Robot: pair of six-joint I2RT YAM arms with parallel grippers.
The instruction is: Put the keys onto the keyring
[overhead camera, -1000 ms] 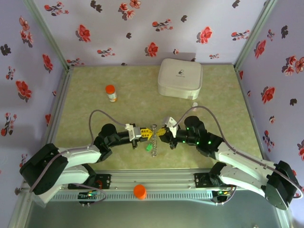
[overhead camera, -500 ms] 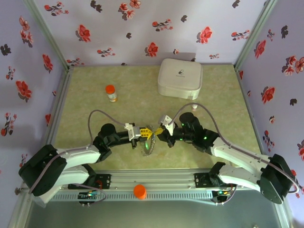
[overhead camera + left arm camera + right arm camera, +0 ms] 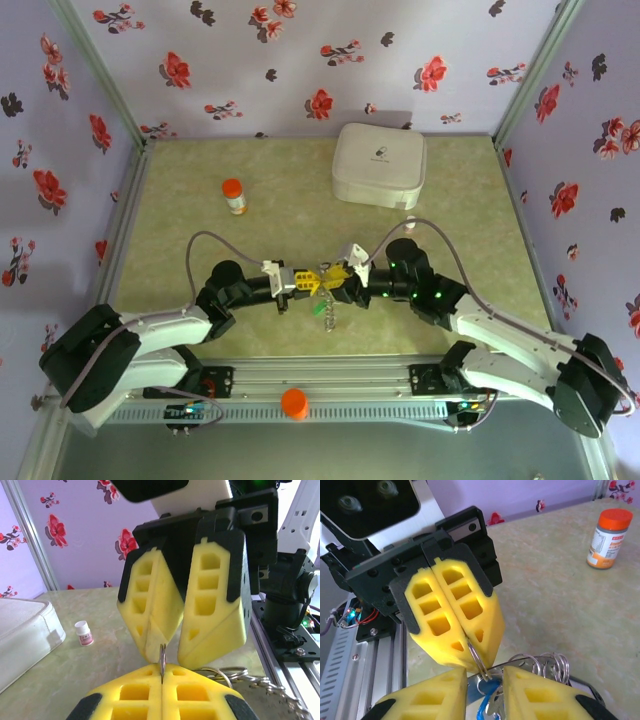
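The job looks partly done. A bunch hangs between the two arms, well above the counter (image 3: 190,180), roughly over its middle. From the right wrist, at least one of the keys (image 3: 488,706) – blue-headed – dangles with a cluster of small split rings (image 3: 551,664). How many keys are already threaded I cannot tell, and no loose key is plain on the counter.

The left pincer (image 3: 476,661) is clenched on the keyring (image 3: 162,661), a thin silver loop pinched edge-on at its tips. The right pincer (image 3: 485,682) faces it tip to tip with its jaws parted – released, grasping nothing that I can make out. The loop passes through that gap, and the bunch and a chain (image 3: 272,692) trail below and beside it.
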